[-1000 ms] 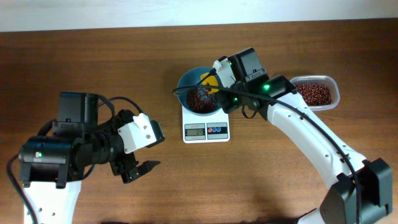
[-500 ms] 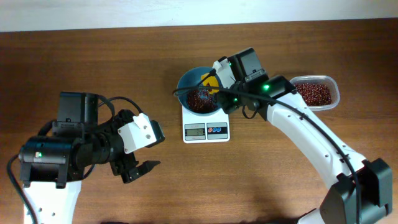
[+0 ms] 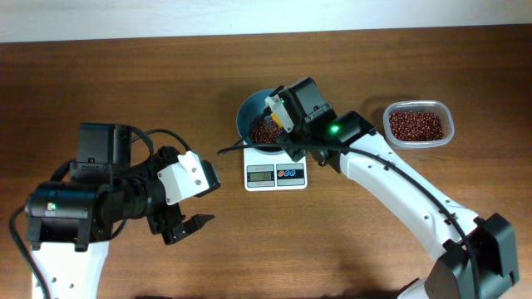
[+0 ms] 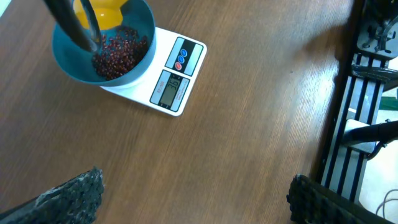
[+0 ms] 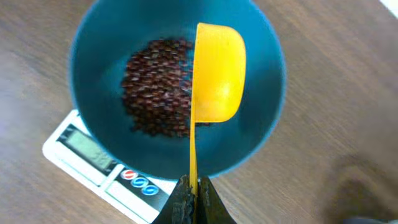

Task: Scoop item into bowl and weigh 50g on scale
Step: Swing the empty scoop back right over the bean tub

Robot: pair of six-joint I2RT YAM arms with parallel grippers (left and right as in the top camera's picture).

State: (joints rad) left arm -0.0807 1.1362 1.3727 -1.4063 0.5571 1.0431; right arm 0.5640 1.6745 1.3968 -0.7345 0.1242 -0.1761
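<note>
The teal-blue bowl stands on the white scale at mid-table, with a heap of dark red-brown beans inside. My right gripper is shut on the thin handle of a yellow scoop, whose cup hangs turned on its side over the bowl. The scoop's inside is hidden. My left gripper hovers over bare wood at the front left, open, with nothing between its fingers. In the left wrist view the bowl and scale lie far ahead.
A clear plastic tub of more beans sits to the right of the scale, apart from the right arm. A black metal frame stands beyond the table's edge in the left wrist view.
My right gripper has turned a little above the bowl with the scoop, uncovering the whole tub of beans. The left arm has not moved.
</note>
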